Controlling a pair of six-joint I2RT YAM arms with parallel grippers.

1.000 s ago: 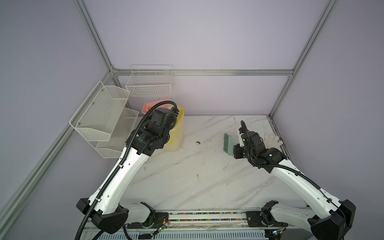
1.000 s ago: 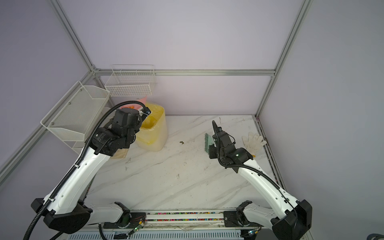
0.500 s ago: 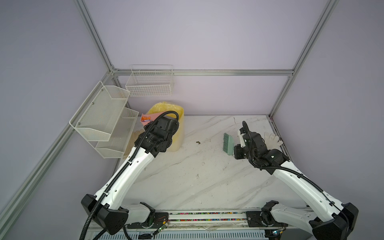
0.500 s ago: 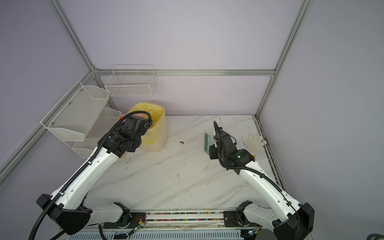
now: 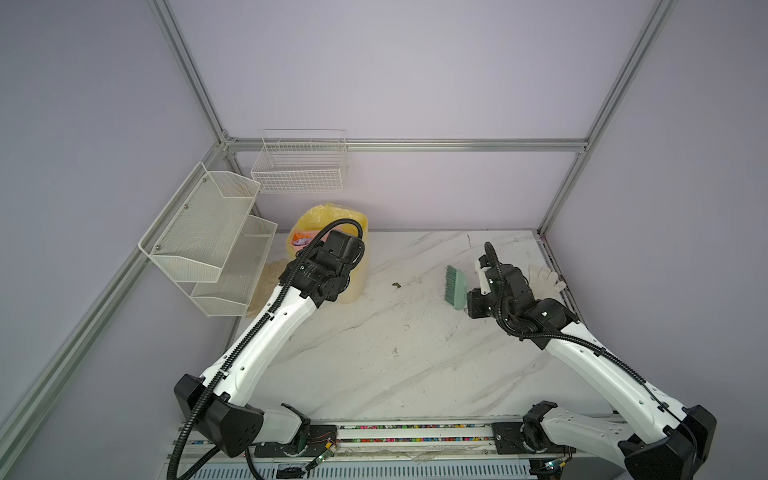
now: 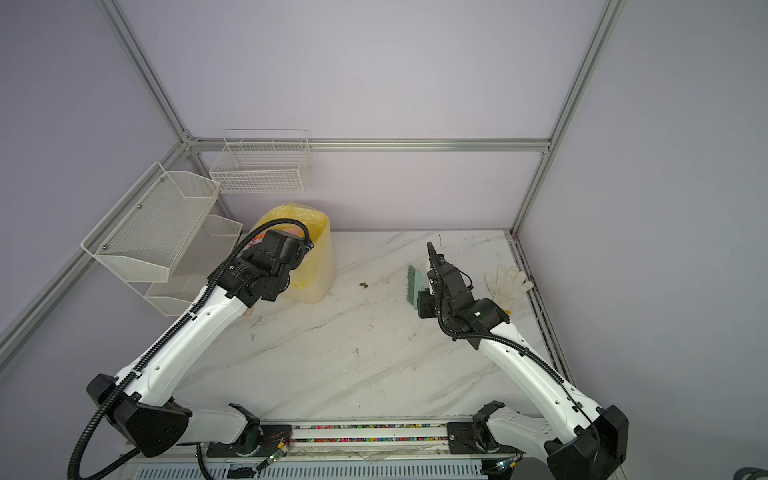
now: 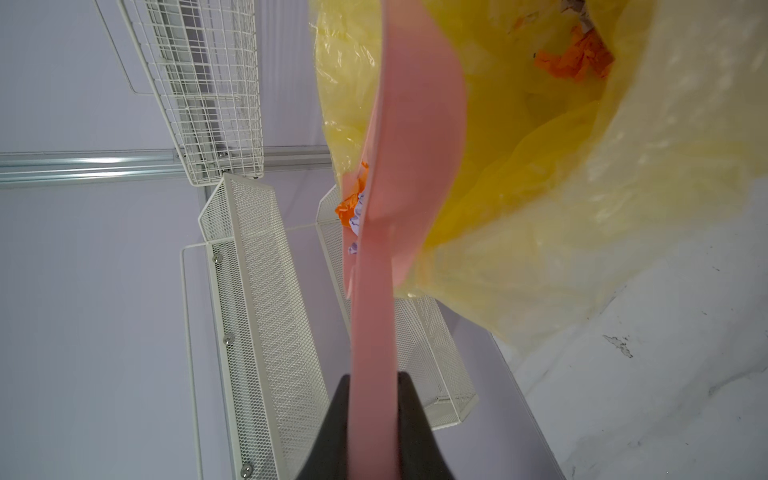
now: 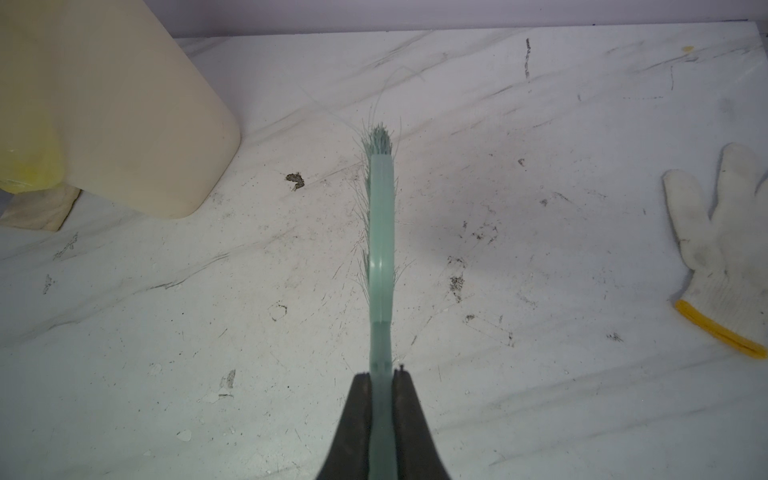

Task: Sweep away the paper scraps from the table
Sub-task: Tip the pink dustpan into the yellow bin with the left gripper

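Left gripper (image 7: pixel 372 384) pinched the dustpan (image 7: pixel 415 145) by its handle, pan tipped at a yellow-lined bin (image 7: pixel 602 216) (orange, purple paper scraps (image 7: pixel 351 205) in it), right gripper (image 8: pixel 381 379) clamped a green brush (image 8: pixel 381 232) over the table (image 8: pixel 561 407).

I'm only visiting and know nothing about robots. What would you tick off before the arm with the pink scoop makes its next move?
1. Grip of the left gripper on the dustpan handle: ok, shut on it.
2. Tipped dustpan over the mouth of the yellow-lined bin: ok.
3. Dustpan emptied: not ok; orange and purple paper scraps sit in it.
4. Grip of the right gripper on the brush: ok, shut on it.
5. No paper scraps on the table: none show, only a dark speck; under the arms, cannot tell.
6. The white glove apart from the brush: ok.
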